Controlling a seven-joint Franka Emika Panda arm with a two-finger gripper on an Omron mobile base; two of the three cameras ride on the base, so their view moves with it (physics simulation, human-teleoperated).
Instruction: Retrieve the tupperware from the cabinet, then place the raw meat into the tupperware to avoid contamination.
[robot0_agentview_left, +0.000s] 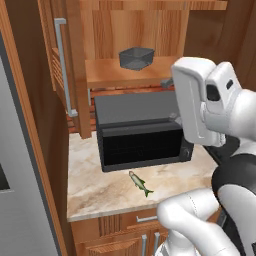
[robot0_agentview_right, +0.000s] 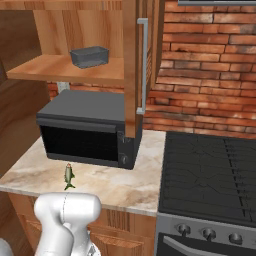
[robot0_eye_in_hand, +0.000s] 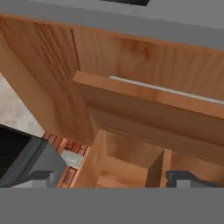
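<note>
Since both doors stand open: the cabinet (robot0_agentview_left: 75, 60) already shows its shelf, so the step in hand, as I judge it, is reaching in for the tupperware (robot0_agentview_left: 136, 58).
Tupperware: sits upright on the wooden shelf (robot0_agentview_right: 55, 68), above the microwave (robot0_agentview_left: 140, 132), well apart from the raw meat (robot0_agentview_left: 140, 183).
Raw meat: lies flat on the marble counter (robot0_agentview_left: 95, 190), just in front of the microwave.
Claw: its two dark tips (robot0_eye_in_hand: 41, 177) rise well apart at the bottom of the hand view, so it is spread wide and holds nothing.
Doing it well: bring the claw level with the shelf, pass between the open doors and clear of the long handles (robot0_agentview_right: 143, 65), then straddle one wall of the tub rather than its whole width.
Risk: a shallow approach may push the light tub back along the shelf.
Hard to make out: the hand view is rolled and looks at wood panels, so the claw's distance from the tub cannot be told.
Hidden: the arm's white body covers the right part of the shelf in the left base view.
</note>
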